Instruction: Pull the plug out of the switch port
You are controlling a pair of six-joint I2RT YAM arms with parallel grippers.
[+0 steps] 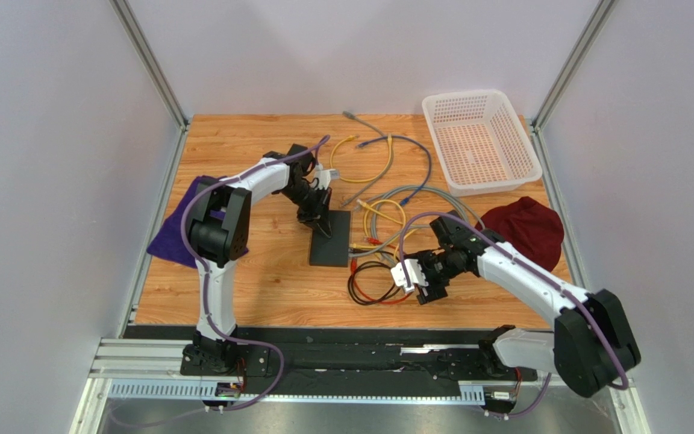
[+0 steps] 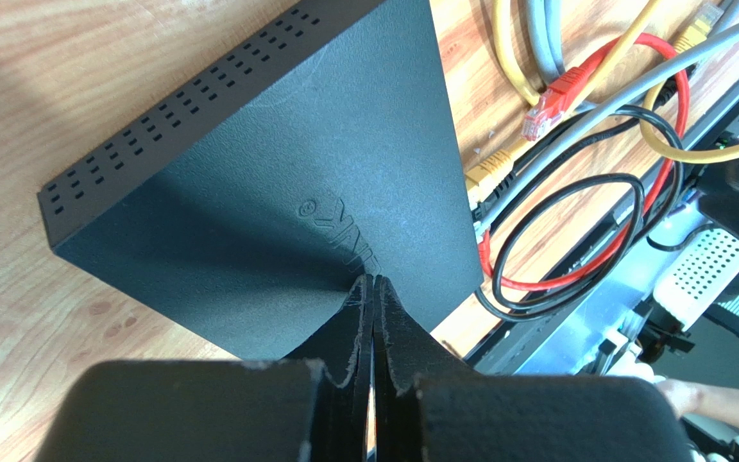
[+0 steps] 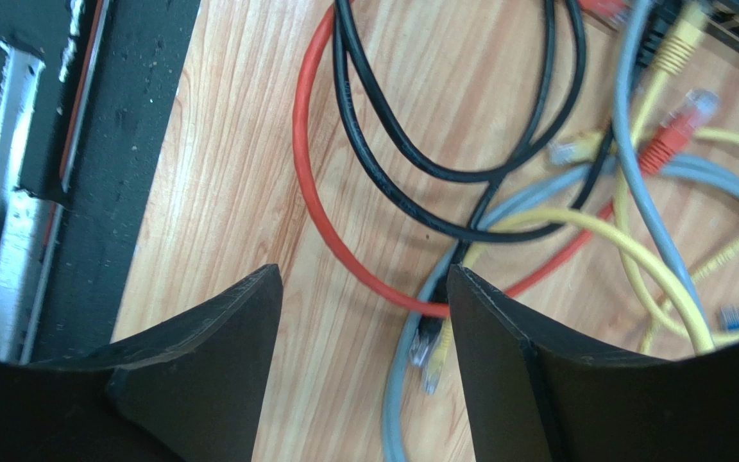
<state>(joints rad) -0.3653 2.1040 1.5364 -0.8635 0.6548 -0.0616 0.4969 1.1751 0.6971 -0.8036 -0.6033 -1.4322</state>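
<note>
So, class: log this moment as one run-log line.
left claw: shut, pressing on switch | right claw: open, empty, above cables | pull: not yet started

Beneath my left gripper point(image 2: 374, 281): flat matt black plastic switch box point(image 2: 248, 164), finely textured. Smooth wood-grain tabletop point(image 2: 75, 67). At two o'clock, white perforated plastic basket point(image 1: 464, 95).

My wood-grain table point(image 1: 260, 285) sits boxed in by plain pale walls point(image 1: 43, 136) at 9, 12 and 3 o'clock, aluminium posts point(image 1: 150, 61) at the far corners; light seems even, perhaps from overhead.
</note>
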